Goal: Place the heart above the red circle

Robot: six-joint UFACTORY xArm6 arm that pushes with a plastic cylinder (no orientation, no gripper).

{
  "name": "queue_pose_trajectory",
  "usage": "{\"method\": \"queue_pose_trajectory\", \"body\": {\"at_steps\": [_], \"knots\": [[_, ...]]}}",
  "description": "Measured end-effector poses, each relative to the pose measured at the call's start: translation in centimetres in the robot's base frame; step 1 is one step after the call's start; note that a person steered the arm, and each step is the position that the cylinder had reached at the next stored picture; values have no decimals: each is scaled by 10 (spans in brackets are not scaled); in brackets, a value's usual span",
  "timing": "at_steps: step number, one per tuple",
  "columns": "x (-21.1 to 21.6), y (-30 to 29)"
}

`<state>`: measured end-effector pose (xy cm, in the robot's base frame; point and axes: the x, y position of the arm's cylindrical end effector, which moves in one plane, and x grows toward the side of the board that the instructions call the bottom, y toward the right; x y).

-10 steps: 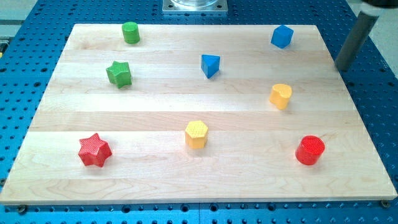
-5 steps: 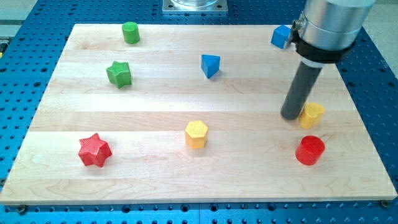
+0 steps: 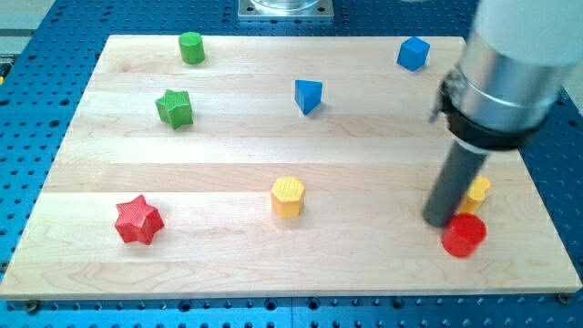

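1. Camera view, task things: yellow heart [image 3: 476, 190] near the tabletop's [image 3: 228, 155] right edge, toward the bottom-right corner, partly hidden behind the rod. Red circle [image 3: 464, 235] directly below it toward the bottom edge, seemingly touching or nearly so; exact gap impossible to tell.

2. Camera view, my tip [image 3: 438, 221]: planted just left of both blocks, at about the seam between them, close to the red circle's upper-left side. No claw on this arm, so wide or narrow cannot be told; only a bare rod.

3. Judged state: heart already sitting above the circle, so probably only a fine adjustment left, if any.

4. Doing it well: short, slow nudges only; contact kept on the heart's left face, clear of the circle. Risk: clipping the red circle and sliding it toward the corner, or pushing the heart off the right edge.

5. Elsewhere, well apart: yellow hexagon [image 3: 288, 196], red star [image 3: 138, 220], green star [image 3: 174, 107], green cylinder [image 3: 190, 46], blue triangle [image 3: 308, 95], blue cube [image 3: 413, 53].
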<state>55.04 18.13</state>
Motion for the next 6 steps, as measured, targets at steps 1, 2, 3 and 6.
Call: {"method": "queue_pose_trajectory", "body": {"at_steps": [1,2,3,6], "knots": [[-9,7],[-53,-18],[-87,35],[-115,7]]}}
